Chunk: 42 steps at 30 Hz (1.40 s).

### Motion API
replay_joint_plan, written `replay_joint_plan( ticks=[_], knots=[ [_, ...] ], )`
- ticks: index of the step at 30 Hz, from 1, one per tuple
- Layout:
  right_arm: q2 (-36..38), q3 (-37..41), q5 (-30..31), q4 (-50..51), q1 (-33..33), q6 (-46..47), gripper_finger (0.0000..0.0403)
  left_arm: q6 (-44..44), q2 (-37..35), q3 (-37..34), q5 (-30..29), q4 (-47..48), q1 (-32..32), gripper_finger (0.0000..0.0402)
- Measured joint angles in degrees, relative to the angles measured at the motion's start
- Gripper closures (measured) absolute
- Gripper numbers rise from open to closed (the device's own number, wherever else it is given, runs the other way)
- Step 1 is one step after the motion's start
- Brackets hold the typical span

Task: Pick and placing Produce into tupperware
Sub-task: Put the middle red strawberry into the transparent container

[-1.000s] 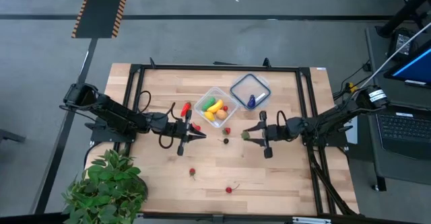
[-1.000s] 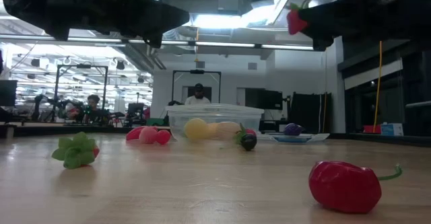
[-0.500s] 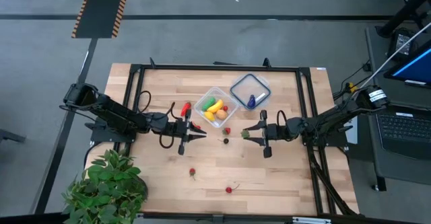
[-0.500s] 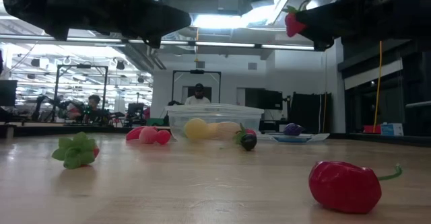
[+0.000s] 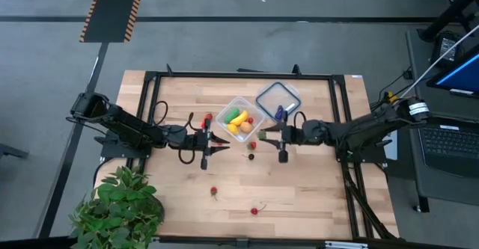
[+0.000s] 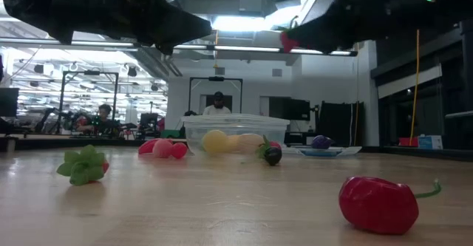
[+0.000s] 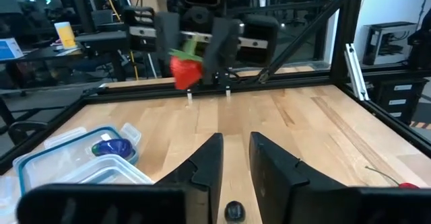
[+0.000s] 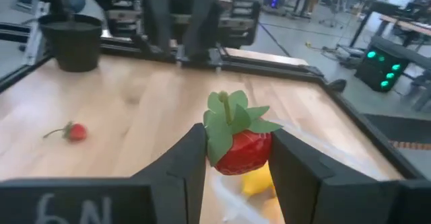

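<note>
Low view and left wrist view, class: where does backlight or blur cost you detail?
Low view: bright ceiling lights behind turn both arms into dark silhouettes, while the red pepper close to the lens is well lit. Left wrist view: the strawberry held by the right gripper is smeared by motion blur, and the right gripper's fingers look soft.
</note>
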<state>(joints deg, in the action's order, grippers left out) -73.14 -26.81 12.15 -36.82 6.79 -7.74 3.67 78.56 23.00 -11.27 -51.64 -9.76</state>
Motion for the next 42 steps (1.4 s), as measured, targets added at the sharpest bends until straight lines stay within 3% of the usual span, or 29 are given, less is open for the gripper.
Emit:
replay_joint_plan(
  ticks=[5,15,21,27,35,42],
  knots=[
    [0.0,-4.1,-0.9,7.9,-4.2,-0.2,0.0267,0.0,0.0,0.0,0.0,0.1,0.0,0.0327],
    [-1.8,-16.8,-11.2,30.9,-12.0,-2.2,0.0267,0.0,0.0,0.0,0.0,0.1,0.0,0.0316],
    [-11.6,-26.4,-14.7,43.1,-13.9,-7.8,0.0267,0.0,0.0,0.0,0.0,0.1,0.0,0.0309],
    [-21.6,-36.3,-22.3,47.5,-16.4,-12.0,0.0267,-0.1,0.0,0.0,0.0,0.2,0.0,0.0304],
    [-33.1,-52.6,-29.7,66.5,-19.4,-18.3,0.0267,-0.1,0.0,0.0,0.0,0.2,0.0,0.0299],
    [-39.3,-59.2,-33.3,72.1,-20.4,-21.1,0.0267,-0.1,0.0,0.0,0.0,0.2,0.0,0.0312]
  ],
)
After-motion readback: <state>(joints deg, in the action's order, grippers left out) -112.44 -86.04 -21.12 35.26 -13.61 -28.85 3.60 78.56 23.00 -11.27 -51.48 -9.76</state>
